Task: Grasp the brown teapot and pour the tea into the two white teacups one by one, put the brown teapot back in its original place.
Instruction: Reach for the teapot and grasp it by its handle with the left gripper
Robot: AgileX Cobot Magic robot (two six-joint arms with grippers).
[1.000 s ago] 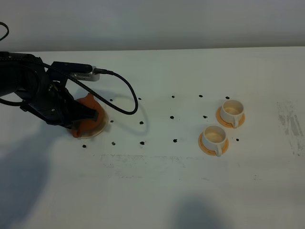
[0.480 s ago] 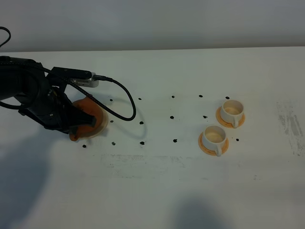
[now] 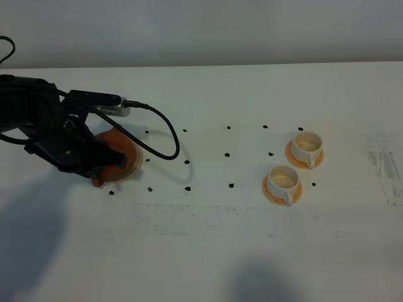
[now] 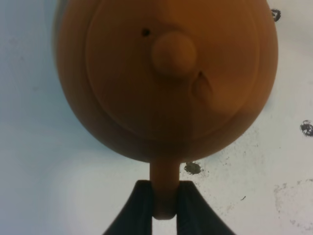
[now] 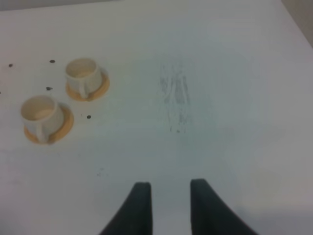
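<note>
The brown teapot (image 3: 118,147) is at the left of the table, over the cream coaster (image 3: 134,163), whose rim shows at its right side. My left gripper (image 3: 107,165) is shut on the teapot's straight handle. In the left wrist view the teapot (image 4: 166,73) fills the frame from above, its handle pinched in the left gripper (image 4: 165,211); the coaster is hidden there. Two white teacups (image 3: 307,145) (image 3: 283,180) stand on orange saucers at the right, also in the right wrist view (image 5: 82,73) (image 5: 40,112). My right gripper (image 5: 170,205) is open and empty, above bare table.
Small black dots (image 3: 229,154) mark the table between the teapot and the cups. A black cable (image 3: 165,129) loops from the left arm over the table beside the teapot. A scuffed grey patch (image 3: 384,163) lies near the table's right edge.
The left arm and the teapot have shifted slightly to the left over the coaster since a second ago. They have held almost still over the last half second. The cups have not moved.
</note>
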